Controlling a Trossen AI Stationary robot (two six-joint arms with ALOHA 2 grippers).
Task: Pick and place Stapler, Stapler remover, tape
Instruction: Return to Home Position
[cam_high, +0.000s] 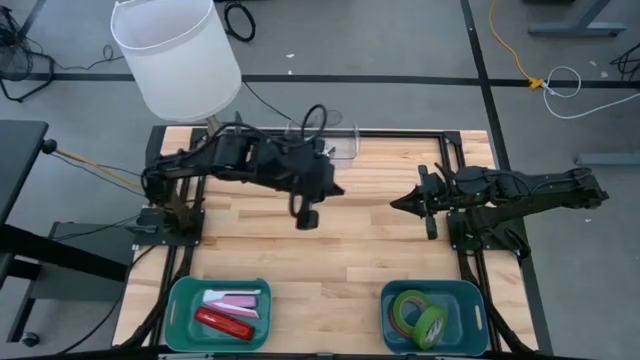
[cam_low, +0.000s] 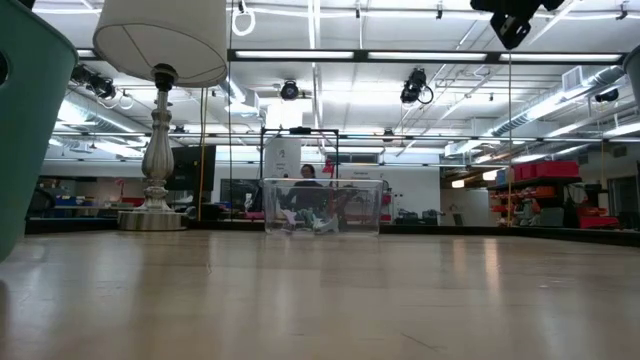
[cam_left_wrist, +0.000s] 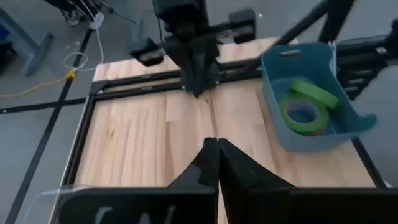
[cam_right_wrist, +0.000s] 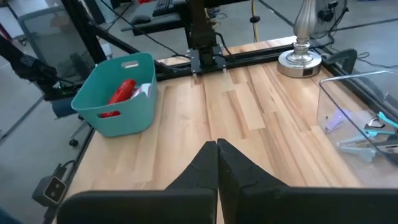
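upper left of the high view: a lamp (cam_high: 175, 55) with a white shade, no part of the task. lower left: the teal bin (cam_high: 180, 305) holds the red stapler (cam_high: 222, 322) and a pale pink-and-white one (cam_high: 236, 297), both lying roughly along the bin's long side. left of centre, the left gripper (cam_high: 335, 187) hangs over bare boards and points toward the frame's right; in the left wrist view its fingers (cam_left_wrist: 200, 168) are pressed together with nothing between them. upper centre, just beside the left arm: the transparent bin (cam_high: 340, 140), with the staple removers (cam_right_wrist: 379, 124) inside. right of centre, the right gripper (cam_high: 402, 202) points back at the left one, well apart from it, fingers (cam_right_wrist: 200, 167) likewise clenched on nothing. lower right: the blue bin (cam_high: 445, 286) with the tape (cam_high: 420, 312) — two green rings can be made out, and a red-pink ring cannot be confirmed. judgement: no task item lies on the open boards, so sorting appears complete and the step in hand is withdrawal to rest. governing relation: the tape lies toward the bottom edge from the right gripper, the nearer arm, and no bin sits on the line between the two tips — the left arm's closeness to the transparent bin is the one clearance to watch. no brand, label or writing can be read.
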